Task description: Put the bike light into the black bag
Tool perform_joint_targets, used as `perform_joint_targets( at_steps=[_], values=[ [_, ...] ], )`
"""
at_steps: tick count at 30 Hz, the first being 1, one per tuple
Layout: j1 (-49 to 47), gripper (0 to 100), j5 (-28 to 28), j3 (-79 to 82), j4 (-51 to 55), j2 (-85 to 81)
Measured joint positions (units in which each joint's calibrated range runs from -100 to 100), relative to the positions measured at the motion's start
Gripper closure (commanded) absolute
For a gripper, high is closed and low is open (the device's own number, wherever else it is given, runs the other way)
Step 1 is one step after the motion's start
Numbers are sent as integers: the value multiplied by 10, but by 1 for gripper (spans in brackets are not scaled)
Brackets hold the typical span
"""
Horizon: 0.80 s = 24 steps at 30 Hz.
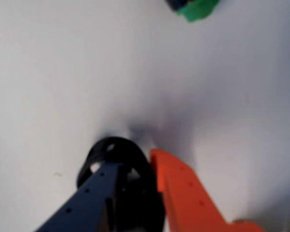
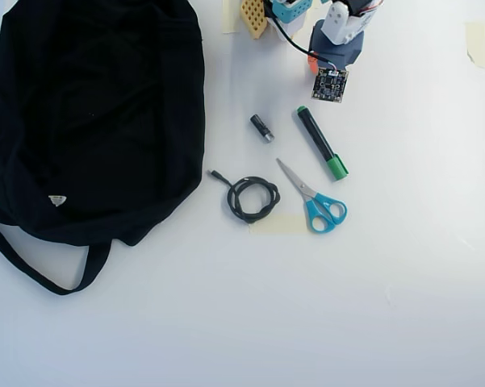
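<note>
Bike light (image 1: 117,157) clamped in your fingers (image 1: 135,169), well right of black bag (image 2: 97,113); carry and drop remain

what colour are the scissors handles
Blue, teal-ish; the scissors show best in the overhead view.

A white table (image 2: 403,266) carries everything in the overhead view: the black bag (image 2: 97,121) fills its left side. Right of the bag lie a coiled black cable (image 2: 252,199), blue-handled scissors (image 2: 315,200), a green-capped black marker (image 2: 321,143) and a small black cylinder (image 2: 261,127)
</note>
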Motion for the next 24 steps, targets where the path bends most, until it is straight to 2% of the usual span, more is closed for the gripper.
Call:
perform_joint_targets(
  at_steps=[24],
  values=[
    [-10,98,-2,-57,0,0]
  ],
)
